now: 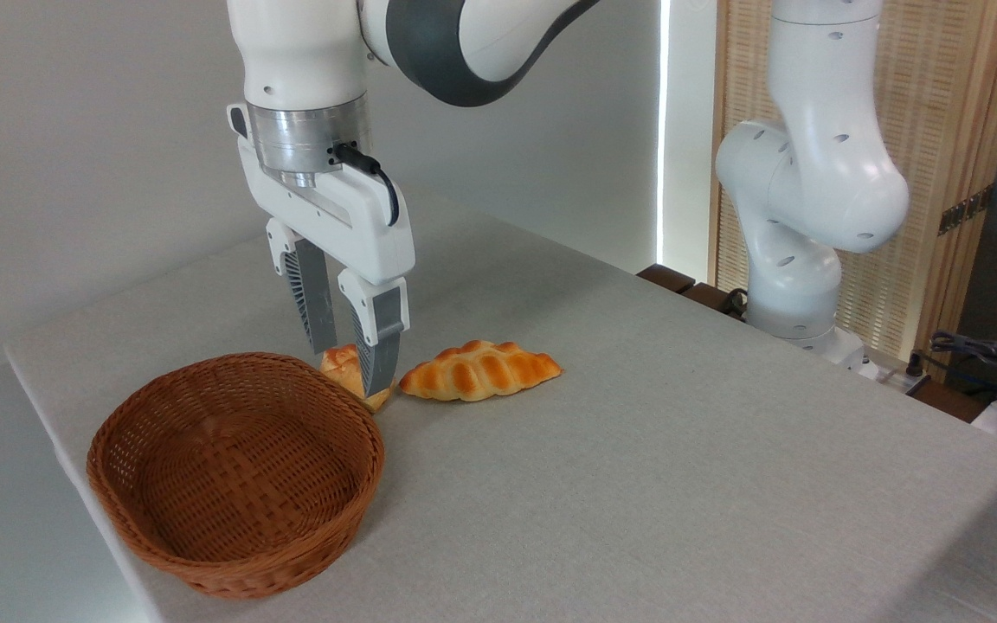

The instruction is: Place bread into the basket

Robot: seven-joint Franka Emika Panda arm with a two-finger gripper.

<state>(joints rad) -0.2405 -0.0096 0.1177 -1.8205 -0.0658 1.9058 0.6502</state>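
While the basket (234,472) is empty, you see the gripper (351,368) open at the bread (344,367) behind its rim.

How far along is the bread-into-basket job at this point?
Done: the gripper has brought its open fingers to the bread just behind the basket rim. Not yet in hand: the bread, still on the table. Left: gripping it, raising it over the rim and releasing; the basket is empty. The longer loaf lies untouched.
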